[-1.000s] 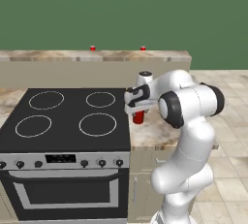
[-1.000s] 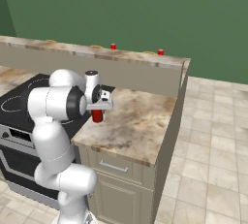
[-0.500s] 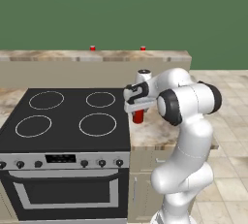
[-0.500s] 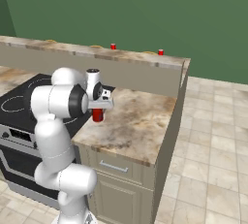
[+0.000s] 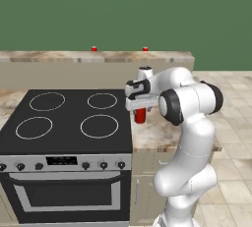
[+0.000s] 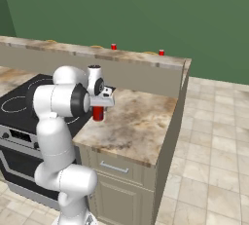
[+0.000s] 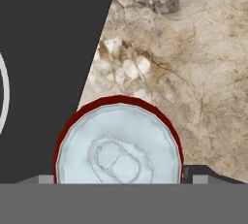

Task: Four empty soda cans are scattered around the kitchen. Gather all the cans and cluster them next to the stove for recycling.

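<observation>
The gripper point(image 5: 141, 109) points straight down over a red soda can point(image 5: 141, 116) that it holds upright just above the tan stone table point(image 6: 141, 121), just beside the right edge of the black stove point(image 5: 64, 120). The hand view looks down on the can's silver lid point(image 7: 118, 145), with one dark fingertip point(image 7: 196, 172) showing at its right rim; the gripper is closed on the can, holding it. Farther back, two more red cans point(image 5: 94, 49) point(image 5: 145, 49) stand well apart on the raised ledge point(image 6: 73, 51) before the green wall point(image 5: 162, 14)
</observation>
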Robot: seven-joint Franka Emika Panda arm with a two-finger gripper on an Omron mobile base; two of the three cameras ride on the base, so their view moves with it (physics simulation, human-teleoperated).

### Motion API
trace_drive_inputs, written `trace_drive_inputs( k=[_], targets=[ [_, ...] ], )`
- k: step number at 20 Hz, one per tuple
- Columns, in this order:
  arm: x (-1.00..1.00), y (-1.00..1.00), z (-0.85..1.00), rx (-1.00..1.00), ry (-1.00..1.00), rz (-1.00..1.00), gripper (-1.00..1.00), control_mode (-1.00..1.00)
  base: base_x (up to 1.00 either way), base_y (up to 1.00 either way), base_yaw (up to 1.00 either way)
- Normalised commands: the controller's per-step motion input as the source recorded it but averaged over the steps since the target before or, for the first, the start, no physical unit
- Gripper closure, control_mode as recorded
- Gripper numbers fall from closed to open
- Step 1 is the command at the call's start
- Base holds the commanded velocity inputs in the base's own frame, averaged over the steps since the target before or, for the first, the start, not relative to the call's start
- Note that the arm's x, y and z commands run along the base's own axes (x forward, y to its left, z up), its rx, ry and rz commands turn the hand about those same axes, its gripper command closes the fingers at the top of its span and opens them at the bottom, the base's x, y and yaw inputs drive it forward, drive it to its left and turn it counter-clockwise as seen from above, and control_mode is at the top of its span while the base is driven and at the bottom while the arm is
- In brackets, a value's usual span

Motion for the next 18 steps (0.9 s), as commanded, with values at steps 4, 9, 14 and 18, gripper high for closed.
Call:
trace_drive_inputs(
  k=[4,9,14,18],
  targets=[
    [-0.01,-0.01,0.02,0.00,0.01,-0.01,-1.00,-1.00,0.00,0.00,0.00],
    [-0.05,-0.04,0.05,0.00,0.02,-0.04,-1.00,-1.00,0.00,0.00,0.00],
    [-0.04,-0.02,0.16,0.00,0.00,-0.01,-1.00,-1.00,0.00,0.00,0.00],
    [0.00,0.00,0.27,0.00,0.00,0.00,-1.00,-1.00,0.00,0.00,0.00]
  ],
)
